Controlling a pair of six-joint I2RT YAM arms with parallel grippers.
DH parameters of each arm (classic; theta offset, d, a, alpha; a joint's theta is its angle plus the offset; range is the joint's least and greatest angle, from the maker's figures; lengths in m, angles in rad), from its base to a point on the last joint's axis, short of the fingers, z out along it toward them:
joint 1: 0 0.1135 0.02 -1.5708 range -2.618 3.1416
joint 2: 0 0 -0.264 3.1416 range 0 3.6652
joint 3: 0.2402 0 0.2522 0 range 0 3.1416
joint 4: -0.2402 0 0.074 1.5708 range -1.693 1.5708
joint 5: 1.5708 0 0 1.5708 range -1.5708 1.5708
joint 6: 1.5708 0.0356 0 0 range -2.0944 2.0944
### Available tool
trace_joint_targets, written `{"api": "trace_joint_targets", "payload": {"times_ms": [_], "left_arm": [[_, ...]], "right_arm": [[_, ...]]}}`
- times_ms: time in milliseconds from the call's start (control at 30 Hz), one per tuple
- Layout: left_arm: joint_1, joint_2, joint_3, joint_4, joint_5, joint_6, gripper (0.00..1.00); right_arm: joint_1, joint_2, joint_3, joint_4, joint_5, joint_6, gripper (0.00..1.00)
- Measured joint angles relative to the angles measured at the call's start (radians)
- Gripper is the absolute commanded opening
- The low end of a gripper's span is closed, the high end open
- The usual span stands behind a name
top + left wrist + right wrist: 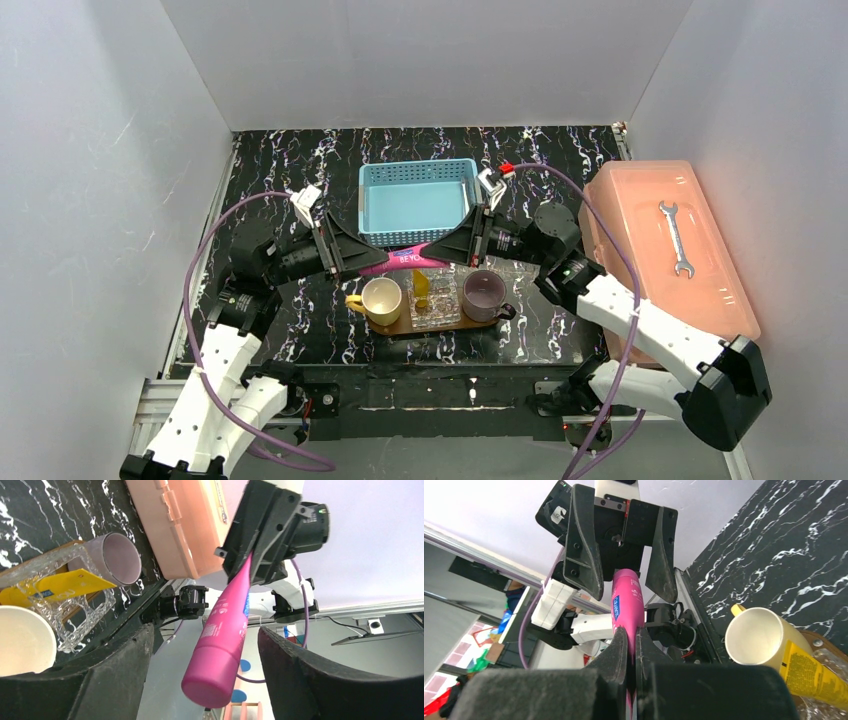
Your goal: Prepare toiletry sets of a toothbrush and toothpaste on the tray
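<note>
From above, the magenta toothpaste (400, 260) is hanging level between the two arms, above the far edge of the tray (400, 331), where a cream cup (381, 298), a purple cup (483, 293) and the yellow toothpaste (421, 288) in a clear holder (445, 312) are sitting. In the left wrist view, the left gripper (205, 645) is holding its jaws apart on either side of the tube's cap end, not touching it. In the right wrist view, the right gripper (631, 642) is pinching the tube's flat crimped end tight.
</note>
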Motion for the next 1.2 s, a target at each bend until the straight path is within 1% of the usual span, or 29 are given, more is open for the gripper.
{"api": "trace_joint_targets", "payload": {"times_ms": [67,133,200,300,333,567,700,1000,1167,1200], "left_arm": [[0.0,0.0,0.004,-0.04,-0.002,0.027,0.81],[0.0,0.001,0.018,-0.09,-0.007,0.06,0.86],[0.0,0.002,0.043,-0.153,-0.018,0.107,0.9],[0.0,0.002,0.089,-0.245,-0.04,0.182,0.98],[0.0,0.001,0.1,-0.271,-0.049,0.204,0.98],[0.0,-0.001,0.15,-0.439,-0.119,0.344,0.98],[0.0,-0.001,0.158,-0.514,-0.165,0.409,0.98],[0.0,0.0,0.169,-0.633,-0.267,0.529,0.98],[0.0,0.0,0.168,-0.686,-0.336,0.582,0.98],[0.0,0.0,0.168,-0.693,-0.348,0.59,0.98]], "right_arm": [[0.0,-0.012,0.029,-0.07,0.011,-0.045,0.01],[0.0,-0.023,0.071,-0.151,0.025,-0.096,0.01],[0.0,-0.03,0.114,-0.23,0.037,-0.147,0.01],[0.0,-0.036,0.208,-0.391,0.067,-0.244,0.01],[0.0,-0.036,0.235,-0.439,0.078,-0.272,0.01],[0.0,-0.031,0.462,-0.852,0.22,-0.499,0.01],[0.0,0.002,0.587,-1.06,0.323,-0.605,0.01],[0.005,0.13,0.75,-1.402,0.483,-0.751,0.01],[0.043,0.199,0.818,-1.534,0.576,-0.789,0.01],[0.047,0.201,0.82,-1.537,0.579,-0.79,0.01]]}}
